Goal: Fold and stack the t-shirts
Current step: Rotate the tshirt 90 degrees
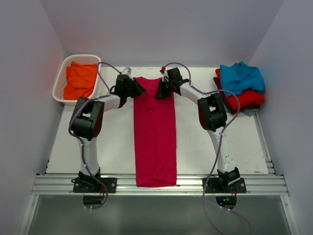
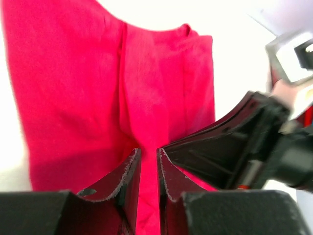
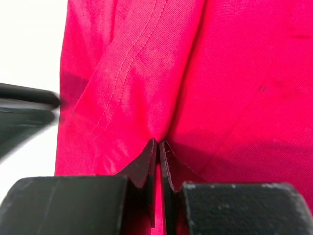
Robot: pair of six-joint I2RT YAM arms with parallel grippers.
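A white table [image 1: 117, 147] fills a booth with plain pale walls, and an aluminium rail [image 1: 161, 185] runs along its near edge, where both arm bases are bolted.

The crimson-pink t-shirt [image 1: 155, 132] lies down the middle of the table as a long narrow strip. Its far end is between the two end effectors and its near end hangs over the rail.

Both arms rise from their bases, bend at the elbow and reach inward to the far end of that strip, one on each side. The left end effector [image 1: 133, 89] sits at the strip's far left corner. In the left wrist view its fingers [image 2: 128, 169] stand narrowly apart with a ridge of the crimson cloth running into the gap. Whether they pinch it I cannot tell. The right end effector [image 1: 161, 90] is at the far right corner. In the right wrist view its fingers [image 3: 149, 159] are all but closed, and the cloth puckers into their tips, so it is gripping the shirt.

A white lattice basket [image 1: 61, 81] stands at the far left corner of the table with an orange t-shirt [image 1: 80, 81] bundled inside. At the far right a loose pile lies on the table, with a teal-blue t-shirt [image 1: 239, 77] on top, a red t-shirt [image 1: 247, 98] under it, then a maroon t-shirt [image 1: 224, 95], and a grey-blue cloth lowest.
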